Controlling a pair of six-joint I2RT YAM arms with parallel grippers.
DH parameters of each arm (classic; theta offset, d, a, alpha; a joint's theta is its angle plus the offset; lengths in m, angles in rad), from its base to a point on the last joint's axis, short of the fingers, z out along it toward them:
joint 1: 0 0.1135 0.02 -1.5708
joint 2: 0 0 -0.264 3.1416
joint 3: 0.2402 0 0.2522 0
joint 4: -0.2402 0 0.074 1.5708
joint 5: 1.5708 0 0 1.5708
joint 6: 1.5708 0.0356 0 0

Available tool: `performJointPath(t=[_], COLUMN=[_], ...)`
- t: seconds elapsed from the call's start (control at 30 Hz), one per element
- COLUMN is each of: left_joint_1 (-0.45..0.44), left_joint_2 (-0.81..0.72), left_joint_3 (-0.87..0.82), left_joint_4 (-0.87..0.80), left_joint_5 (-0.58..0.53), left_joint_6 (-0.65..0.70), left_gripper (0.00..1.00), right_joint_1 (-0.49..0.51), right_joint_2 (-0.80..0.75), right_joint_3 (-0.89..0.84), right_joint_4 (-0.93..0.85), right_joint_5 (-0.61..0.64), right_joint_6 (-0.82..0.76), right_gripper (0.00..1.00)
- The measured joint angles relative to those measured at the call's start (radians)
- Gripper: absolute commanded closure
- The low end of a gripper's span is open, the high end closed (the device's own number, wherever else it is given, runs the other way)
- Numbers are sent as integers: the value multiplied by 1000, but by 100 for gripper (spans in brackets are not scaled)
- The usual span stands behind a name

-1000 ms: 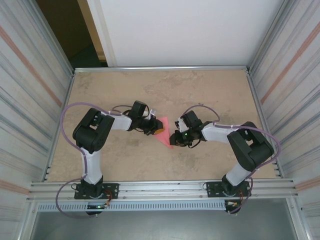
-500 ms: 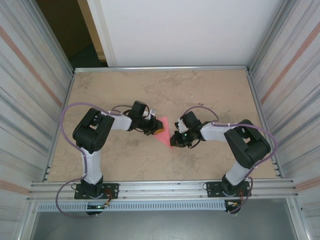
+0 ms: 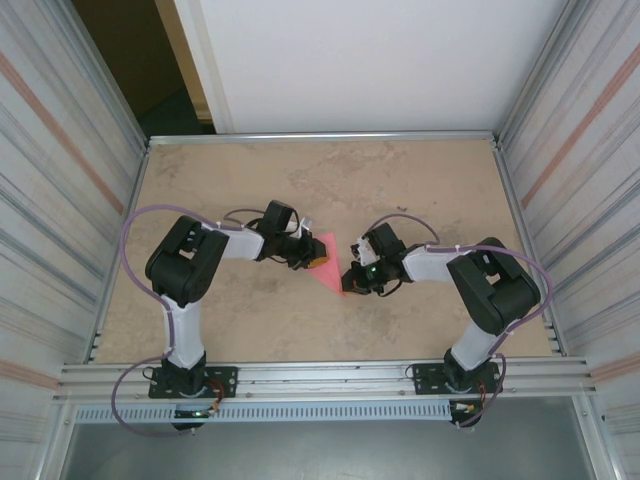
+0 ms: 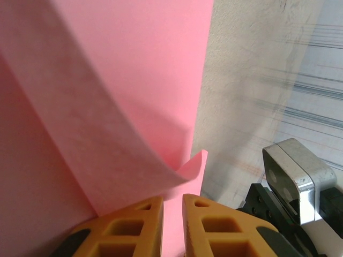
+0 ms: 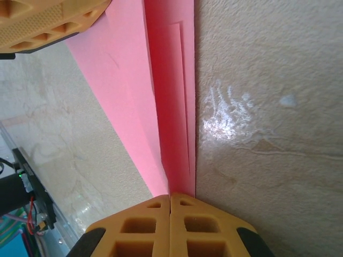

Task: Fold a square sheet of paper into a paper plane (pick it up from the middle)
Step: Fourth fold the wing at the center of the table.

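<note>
Near the middle of the tabletop (image 3: 420,190), about halfway between its left and right edges and a little toward the near edge, lies the pink paper (image 3: 333,272). It is folded into a narrow wedge whose point aims at the near edge. It sits between my two pincers. My left pincer (image 3: 316,262) comes at it from the left-edge side and meets the wedge's left flank. My right pincer (image 3: 349,283) comes from the right-edge side and meets the pointed end. The two pincers are near each other without touching.

From my left wrist I see my yellow fingers (image 4: 140,227) drawn nearly together with a thin slit between them, and pink runs straight into that slit, but I am not pinching the paper there. Just ahead of the tips one layer curls up off the sheet in a soft bend, its free corner standing above the slit. The rest of the paper lies flat, with bare tabletop beside it.

From my right wrist, my right fingers (image 5: 140,229) are pressed flat together, with no gap at the seam. The paper's long creases run toward me and narrow to a point that ends right at that seam, touching the tips. Whether a sliver of paper is caught between the pads I cannot tell. At the far end of the wedge, a finger of my left pincer rests over the paper's edge.
</note>
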Motion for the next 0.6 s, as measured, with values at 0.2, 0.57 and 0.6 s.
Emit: performJointPath(t=[0.2, 0.57, 0.6], left_joint_1=[0, -8, -11], left_joint_2=[-3, -11, -11], left_joint_3=[2, 2, 2], left_joint_4=[0, 35, 35], left_joint_5=[1, 13, 16], left_joint_6=[15, 30, 30], left_gripper=[80, 80, 80], right_joint_1=[-30, -63, -66], right_joint_2=[2, 27, 31], right_joint_3=[-35, -55, -55], right_joint_4=[58, 119, 122], right_joint_5=[-57, -117, -120], right_joint_6=[11, 49, 51], right_gripper=[100, 100, 100])
